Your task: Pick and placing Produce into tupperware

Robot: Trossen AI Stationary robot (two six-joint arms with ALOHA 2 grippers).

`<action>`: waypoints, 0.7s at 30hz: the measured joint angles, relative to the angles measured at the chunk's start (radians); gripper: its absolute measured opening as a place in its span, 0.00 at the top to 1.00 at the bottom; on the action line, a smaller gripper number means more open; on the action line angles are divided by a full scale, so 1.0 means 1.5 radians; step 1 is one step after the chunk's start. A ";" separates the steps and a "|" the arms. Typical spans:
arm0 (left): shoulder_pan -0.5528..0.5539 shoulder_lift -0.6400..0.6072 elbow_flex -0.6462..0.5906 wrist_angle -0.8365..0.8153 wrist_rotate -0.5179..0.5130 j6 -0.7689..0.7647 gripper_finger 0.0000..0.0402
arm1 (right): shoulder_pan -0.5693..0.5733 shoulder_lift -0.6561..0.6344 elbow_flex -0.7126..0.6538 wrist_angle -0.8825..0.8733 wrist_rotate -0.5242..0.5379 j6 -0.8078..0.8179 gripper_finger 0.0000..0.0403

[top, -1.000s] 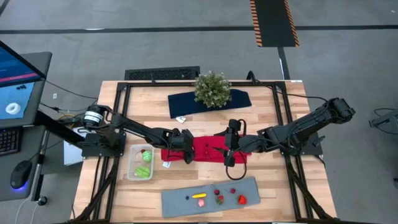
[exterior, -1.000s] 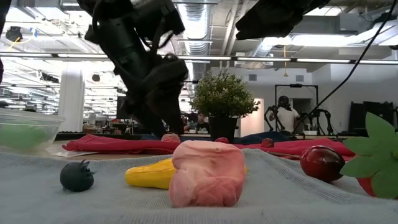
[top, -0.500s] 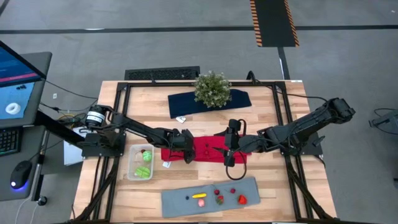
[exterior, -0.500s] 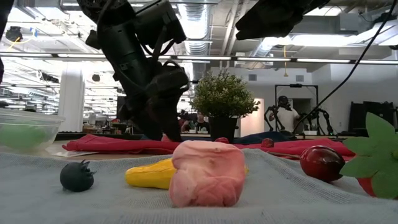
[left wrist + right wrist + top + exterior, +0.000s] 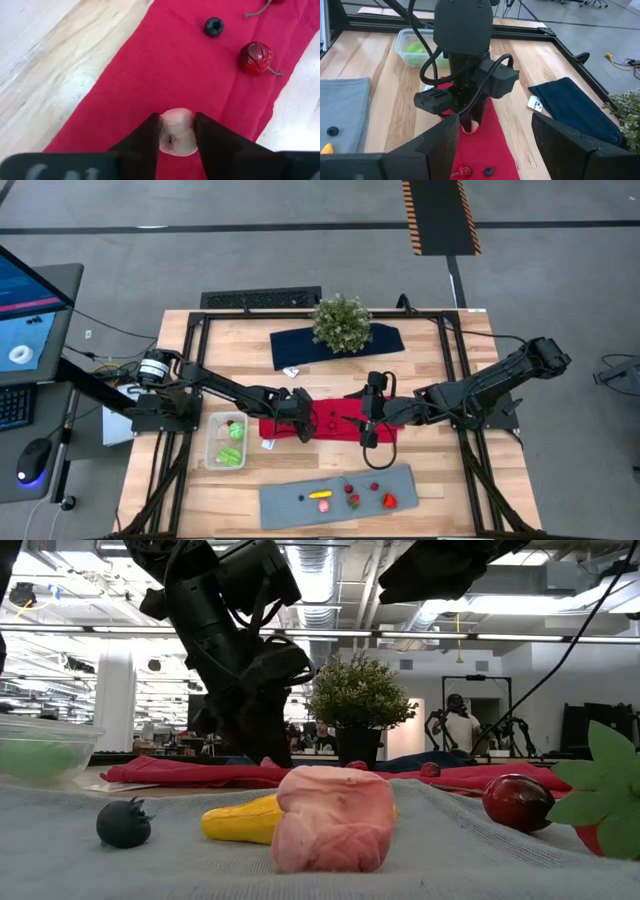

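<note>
Two dark fingers (image 5: pixel 145 140) of the left pincer (image 5: pixel 177 132) grip a pale pink round toy fruit (image 5: pixel 176 132) on the red cloth (image 5: pixel 165 65); the right pincer (image 5: pixel 368 427) hovers open nearby.

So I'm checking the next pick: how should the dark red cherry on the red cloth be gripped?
Across the cherry's round body, from above. It lies flat on the red cloth; the stem looks too thin to pinch. Set fingers crosswise to the stem.

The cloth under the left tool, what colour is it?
Red. The cloth shows best in the left wrist view, under the left tool.
</note>
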 joint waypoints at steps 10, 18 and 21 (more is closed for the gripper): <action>-0.002 0.000 0.000 -0.004 -0.004 -0.003 0.83 | 0.000 0.000 0.000 0.000 0.000 0.000 0.32; -0.002 -0.002 0.000 -0.009 -0.012 -0.003 0.83 | 0.000 0.000 0.000 0.000 0.000 0.000 0.32; -0.002 -0.014 0.000 -0.018 -0.024 -0.003 0.83 | 0.000 0.000 0.000 0.000 0.000 0.000 0.32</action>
